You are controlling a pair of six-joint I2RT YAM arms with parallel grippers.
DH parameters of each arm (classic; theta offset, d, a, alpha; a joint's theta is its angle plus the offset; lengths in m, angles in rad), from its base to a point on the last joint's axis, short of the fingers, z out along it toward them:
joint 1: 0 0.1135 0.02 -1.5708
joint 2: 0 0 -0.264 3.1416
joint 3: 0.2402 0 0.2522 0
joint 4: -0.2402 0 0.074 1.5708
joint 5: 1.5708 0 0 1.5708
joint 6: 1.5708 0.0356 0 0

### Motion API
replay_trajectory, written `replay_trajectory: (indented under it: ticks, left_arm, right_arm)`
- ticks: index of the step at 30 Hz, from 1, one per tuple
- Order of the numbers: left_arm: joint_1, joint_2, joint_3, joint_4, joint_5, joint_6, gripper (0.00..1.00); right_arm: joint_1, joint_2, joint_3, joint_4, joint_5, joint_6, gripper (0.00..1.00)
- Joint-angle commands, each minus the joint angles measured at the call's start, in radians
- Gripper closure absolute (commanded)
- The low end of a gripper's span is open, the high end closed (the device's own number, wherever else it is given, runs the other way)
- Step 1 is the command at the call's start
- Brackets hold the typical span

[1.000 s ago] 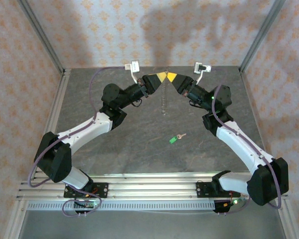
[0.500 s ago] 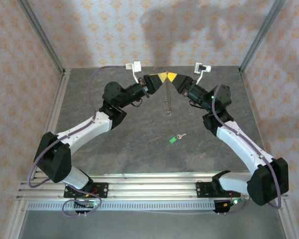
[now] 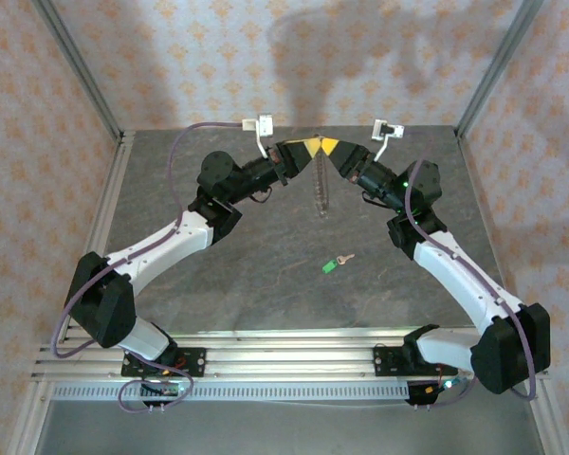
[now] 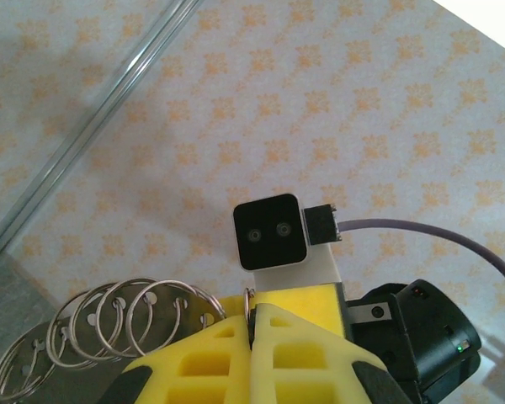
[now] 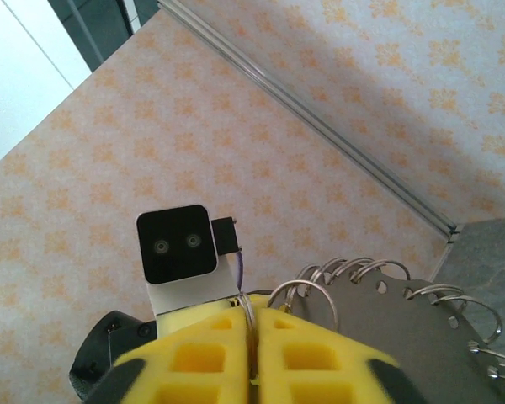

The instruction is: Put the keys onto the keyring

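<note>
Top external: left gripper and right gripper both pinch the keyring, with the key lying well apart.

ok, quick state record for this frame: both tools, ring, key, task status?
left tool: raised at far centre, shut on the keyring
right tool: facing the left one tip to tip, shut on the same ring
keyring: hanging below the two tools
key: green head, lying on the table nearer the arm bases, apart from the ring, untouched
task status: key not yet on the ring
</note>
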Motion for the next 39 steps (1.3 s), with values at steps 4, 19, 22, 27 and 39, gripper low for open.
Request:
replay_trajectory:
  ticks: [4,19,22,27,39]
  left_arm:
    - [-0.049,-0.091,-0.067,-0.056,0.008,0.094,1.00]
    - [-0.040,-0.302,-0.280,-0.151,-0.146,0.258,1.00]
    - [-0.038,-0.333,-0.320,-0.161,-0.181,0.271,1.00]
    - [-0.020,-0.369,-0.380,-0.154,-0.224,0.313,1.00]
    - [0.055,-0.357,-0.447,-0.057,-0.189,0.282,1.00]
  right_arm:
    - [-0.052,-0.110,0.025,-0.143,0.003,-0.031,0.57]
    - [-0.109,-0.330,-0.142,-0.875,0.159,-0.165,0.42]
    - [-0.099,-0.296,-0.204,-0.954,0.169,-0.176,0.42]
    - [-0.005,-0.229,-0.266,-1.069,0.328,-0.197,0.44]
    - [0.087,-0.041,-0.306,-1.116,0.606,0.031,0.54]
